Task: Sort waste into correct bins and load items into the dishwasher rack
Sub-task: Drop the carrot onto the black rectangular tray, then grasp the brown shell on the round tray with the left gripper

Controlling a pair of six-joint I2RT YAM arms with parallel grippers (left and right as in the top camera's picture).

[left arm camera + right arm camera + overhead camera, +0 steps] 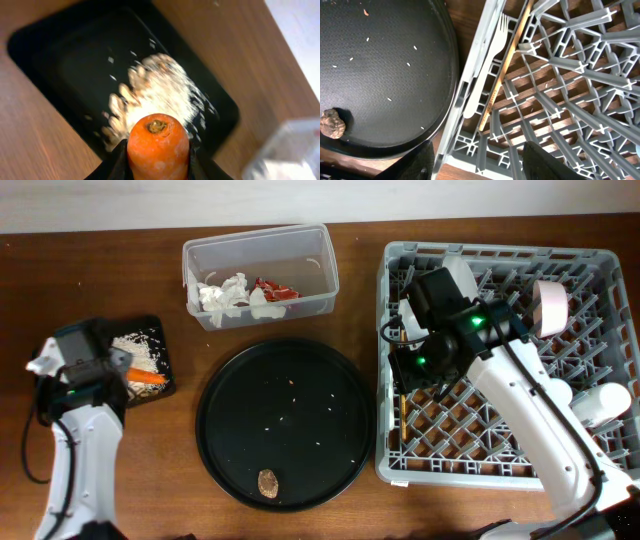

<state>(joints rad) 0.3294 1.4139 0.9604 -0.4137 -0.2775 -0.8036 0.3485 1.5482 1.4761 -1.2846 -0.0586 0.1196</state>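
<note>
2 left fingers [114, 167] are clenched on the orange carrot [158, 142], 1 on each side, so my left gripper [159, 167] holds it over the small black tray [60, 55], where the beige mushy food [160, 95] lies. My right gripper [485, 167] is partly open with nothing between its fingers, above the left edge of the grey rack [580, 75], where the white fork [487, 65] and a wooden chopstick [506, 65] lie side by side along the wall. Outward, the round black tray [285, 420] carries the brown lump [267, 481] near its front rim, plus scattered crumbs. The clear tub [325, 255] holds white napkins [222, 293] and the red wrapper [272, 288]. Everything sits on a brown wooden table [100, 260], and a pale wall [300, 200] runs behind it.
</note>
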